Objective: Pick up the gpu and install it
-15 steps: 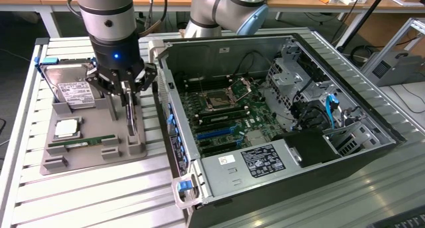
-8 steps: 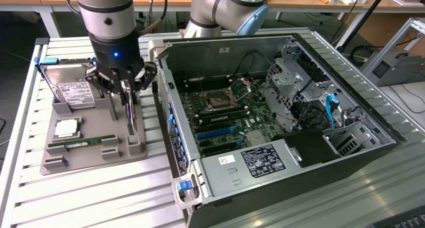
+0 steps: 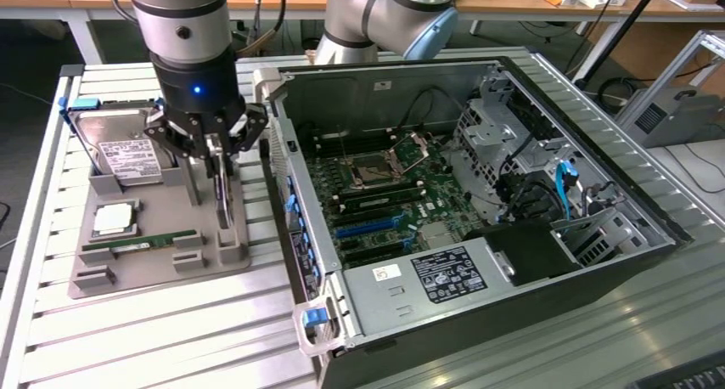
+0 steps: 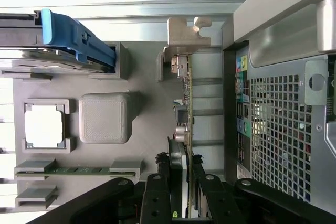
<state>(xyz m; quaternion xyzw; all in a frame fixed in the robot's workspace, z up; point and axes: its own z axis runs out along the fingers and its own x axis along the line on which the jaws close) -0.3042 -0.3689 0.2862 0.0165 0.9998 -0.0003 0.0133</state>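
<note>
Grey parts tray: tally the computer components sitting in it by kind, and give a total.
hard drive: 1
CPU: 1
RAM stick: 1
gpu: 1
Total: 4

The thin green gpu (image 3: pixel 223 206) stands on edge in the grey plastic tray (image 3: pixel 148 274), beside the open metal computer case (image 3: pixel 374 79).

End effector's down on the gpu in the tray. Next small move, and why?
Probably a short, straight lift. The end effector looks closed on the gpu, which stands on edge between the holder posts of the gray tray. Rising vertically should free it without twisting, before any travel toward the open case on the exterior view's right.
</note>
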